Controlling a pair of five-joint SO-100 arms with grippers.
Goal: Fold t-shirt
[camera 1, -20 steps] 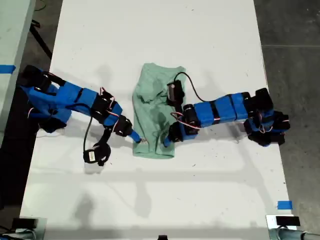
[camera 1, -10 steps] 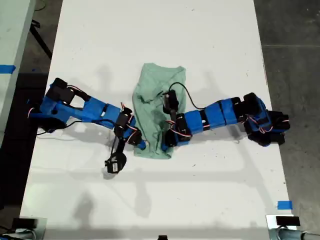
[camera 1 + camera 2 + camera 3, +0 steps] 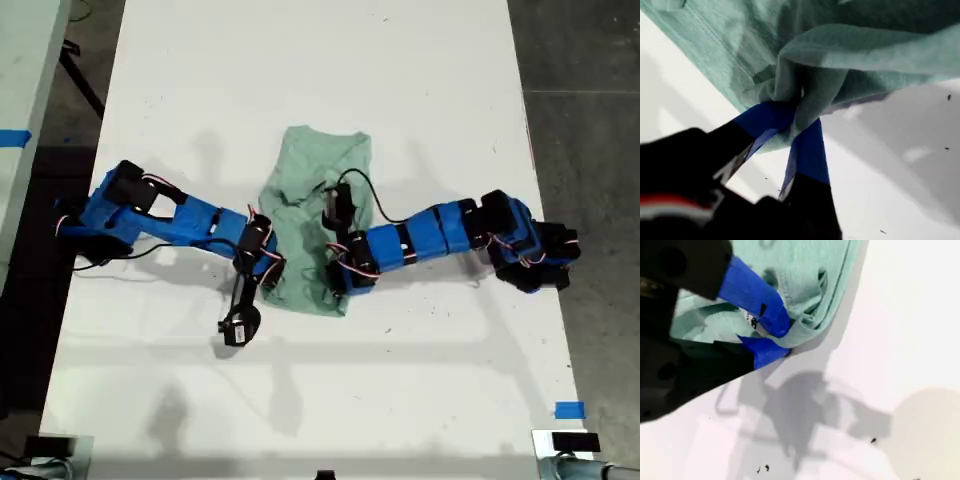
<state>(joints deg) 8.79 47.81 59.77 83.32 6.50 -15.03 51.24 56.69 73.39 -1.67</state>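
**Item: t-shirt**. Pale mint-green cloth, gathered into a narrow strip on the white table, near the table's middle in the exterior view. The long axis runs from the exterior view's top to its bottom. The upper end lies flat. The lower end is rumpled, and both its corners are held. A small white tag shows at the hem, right beside one gripper's jaws.

**Item: my first gripper**. It reaches in from the exterior view's right, the arm stretched low and nearly level across the table, wrist over the shirt's lower part. The blue-taped jaws are clamped on a bunched fold of the t-shirt. The cloth there hangs clear of the table and casts a shadow beneath.

**Item: my second gripper**. It comes from the exterior view's left, the arm extended and angled towards the shirt's lower corner on that side, its camera hanging off below the wrist. The jaws are pinched on the t-shirt's hem edge, by the tag.
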